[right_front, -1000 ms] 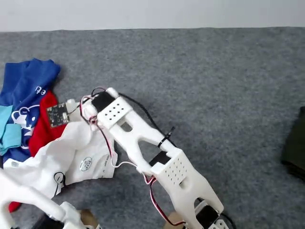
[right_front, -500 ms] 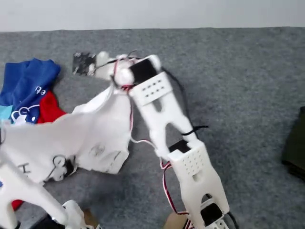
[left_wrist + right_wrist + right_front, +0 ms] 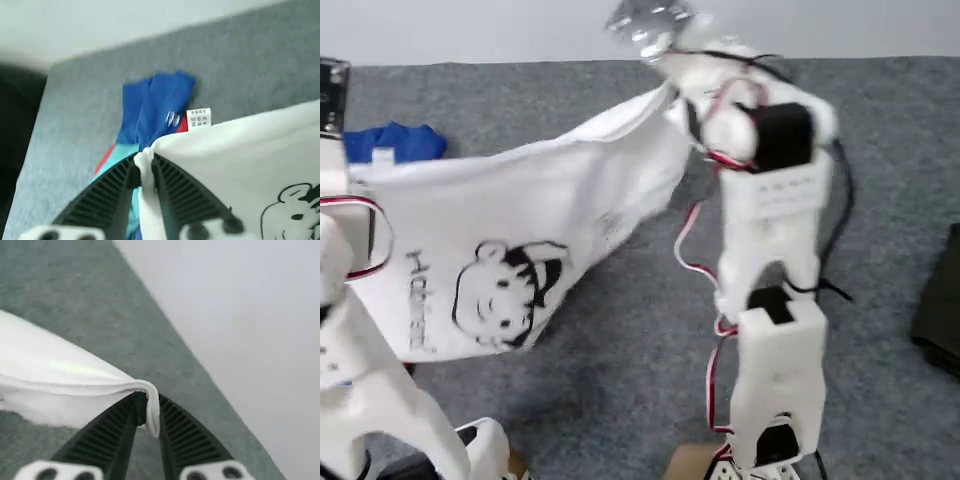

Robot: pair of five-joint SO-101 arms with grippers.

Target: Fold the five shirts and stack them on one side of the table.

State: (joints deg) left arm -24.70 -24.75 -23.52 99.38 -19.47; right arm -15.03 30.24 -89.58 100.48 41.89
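Left tool [image 3: 144,164] is clamped tight on one corner of the white shirt [image 3: 520,230], and right tool [image 3: 148,402] is pinched shut on the other corner! The shirt is held up, stretched wide between them over the grey surface [image 3: 630,340], cartoon print on show. That surface runs back to a plain white wall [image 3: 470,30]. Beyond the left tool a blue shirt [image 3: 160,100] lies crumpled near the far edge, with a red shirt [image 3: 106,159] and a teal shirt [image 3: 119,156] against it, partly hidden by white fabric. At the surface's right edge sits a dark object [image 3: 942,300], too cut off to identify.
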